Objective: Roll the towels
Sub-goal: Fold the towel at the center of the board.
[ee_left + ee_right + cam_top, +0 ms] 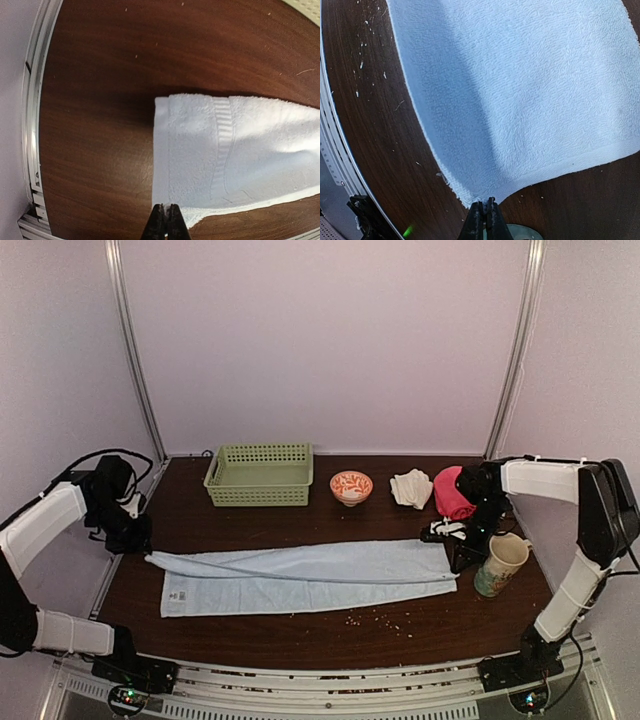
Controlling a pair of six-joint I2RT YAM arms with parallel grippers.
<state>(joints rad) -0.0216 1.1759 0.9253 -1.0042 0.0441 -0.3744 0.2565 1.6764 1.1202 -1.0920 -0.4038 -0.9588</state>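
1. Dark wooden tabletop [300, 635] carries one pale blue towel [300, 578], stretched long from left to right across the middle, lying flat and partly folded over lengthwise.
2. Left fingers [157, 227] are pressed together, pinching the towel's left-end corner.
3. Right fingers [475, 225] are likewise closed, nipping the right-end corner, near a mug [500, 565].

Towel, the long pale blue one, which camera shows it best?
The top external view: the towel shows full length, stretched across the table. The left wrist view shows only its left end, the right wrist view only its right corner.
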